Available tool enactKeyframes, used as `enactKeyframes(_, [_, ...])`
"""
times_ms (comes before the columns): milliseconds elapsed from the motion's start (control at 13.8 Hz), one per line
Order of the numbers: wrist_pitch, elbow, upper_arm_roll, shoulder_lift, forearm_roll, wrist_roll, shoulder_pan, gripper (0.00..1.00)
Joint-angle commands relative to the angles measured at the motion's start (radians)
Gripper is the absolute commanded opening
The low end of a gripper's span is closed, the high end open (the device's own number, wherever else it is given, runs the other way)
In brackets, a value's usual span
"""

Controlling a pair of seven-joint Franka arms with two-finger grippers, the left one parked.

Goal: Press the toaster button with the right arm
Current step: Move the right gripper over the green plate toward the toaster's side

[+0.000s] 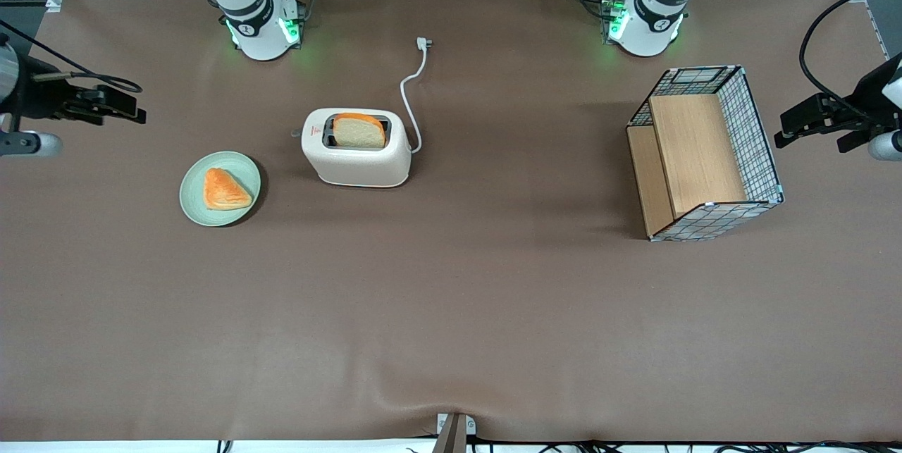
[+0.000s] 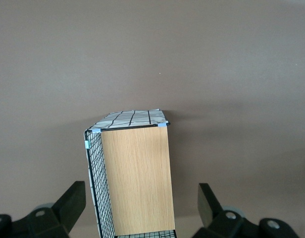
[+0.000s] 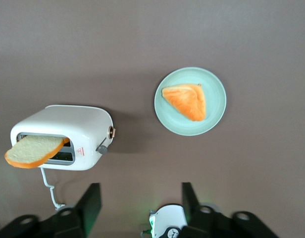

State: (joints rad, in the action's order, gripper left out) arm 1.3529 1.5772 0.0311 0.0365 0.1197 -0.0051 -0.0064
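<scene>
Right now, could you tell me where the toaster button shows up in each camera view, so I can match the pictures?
Front view: the toaster button sticks out of the toaster at its narrow end, the end facing the green plate.
Right wrist view: the button is on the toaster's end wall, by the red logo, facing the plate; the open hand hangs clear of it.
Left wrist view: not in it.
Shared landmark: the bread slice in the slot.

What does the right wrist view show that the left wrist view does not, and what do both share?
Only the right wrist view shows the toaster with a bread slice in its slot, the toaster button on its narrow end, the green plate holding a pastry, and the right arm's tool, open, high above the table. Only the left wrist view shows the wire basket with its wooden panel. Both share the brown table.
</scene>
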Motion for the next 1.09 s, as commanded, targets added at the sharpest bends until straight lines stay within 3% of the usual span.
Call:
enactKeyframes(0, [0.049, 0.099, 0.003, -0.029, 0.023, 0.008, -0.001, 0.0])
enactKeyframes(73, [0.055, 0.127, 0.003, -0.035, 0.028, 0.011, -0.003, 0.0])
enactKeyframes(290, [0.092, 0.237, 0.021, -0.056, 0.147, 0.013, -0.032, 0.0])
enactKeyframes(581, [0.3, 0.533, 0.038, -0.167, 0.26, 0.011, -0.032, 0.0])
enactKeyframes(1016, [0.442, 0.71, 0.033, -0.173, 0.36, 0.013, -0.009, 0.0])
